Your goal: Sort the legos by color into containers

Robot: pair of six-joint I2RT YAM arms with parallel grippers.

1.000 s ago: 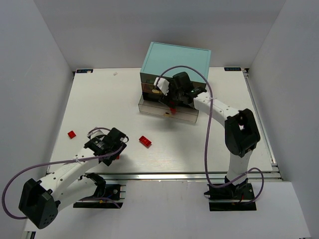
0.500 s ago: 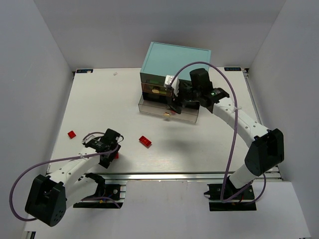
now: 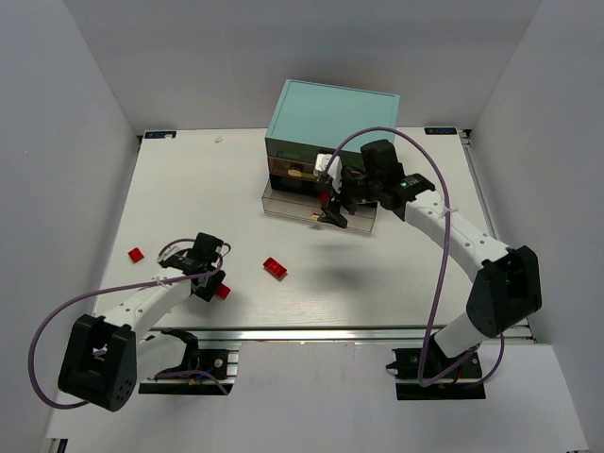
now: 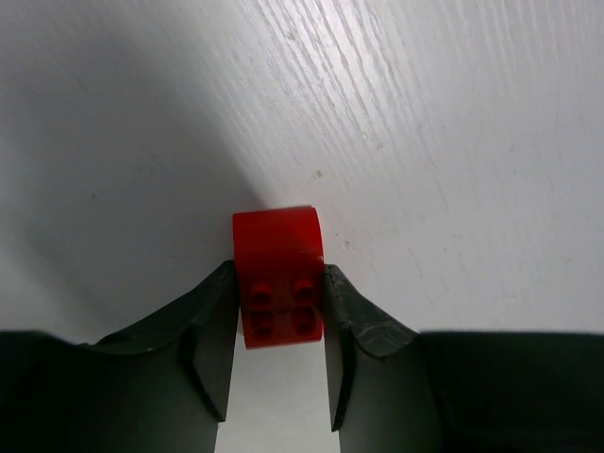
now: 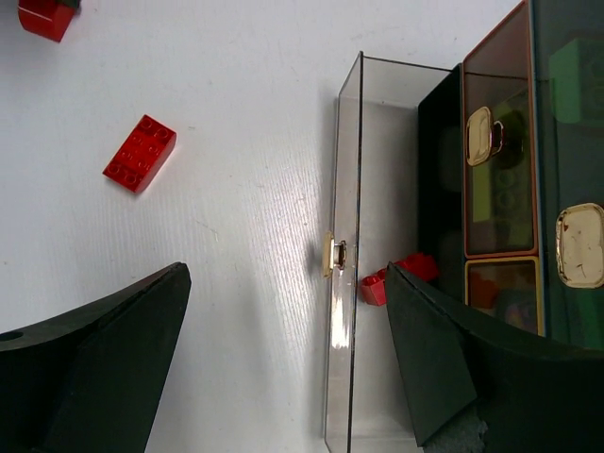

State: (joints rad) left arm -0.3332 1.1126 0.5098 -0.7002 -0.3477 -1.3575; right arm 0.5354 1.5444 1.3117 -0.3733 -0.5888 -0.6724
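In the left wrist view a red lego (image 4: 277,241) with studs sits pinched between both fingers of my left gripper (image 4: 279,272), low over the white table. From above, that gripper (image 3: 213,283) is near the front left. A second red lego (image 3: 275,268) lies mid-table and a third (image 3: 136,255) at the far left. My right gripper (image 3: 332,209) hangs open over the pulled-out bottom drawer (image 3: 293,209) of the containers' cabinet (image 3: 330,113). Its wrist view shows a red lego (image 5: 396,276) inside that drawer, behind the see-through front with its cream knob (image 5: 332,255).
The upper drawers (image 5: 498,142) stand closed, with cream knobs (image 5: 579,243) and green shapes behind their fronts. The loose red brick (image 5: 139,153) lies on bare table left of the drawer. White walls close in the table on the left, right and back.
My left gripper has closed onto the red lego near the front left. The right arm has swung outward and its gripper has drawn back from the cabinet front to over the open drawer.
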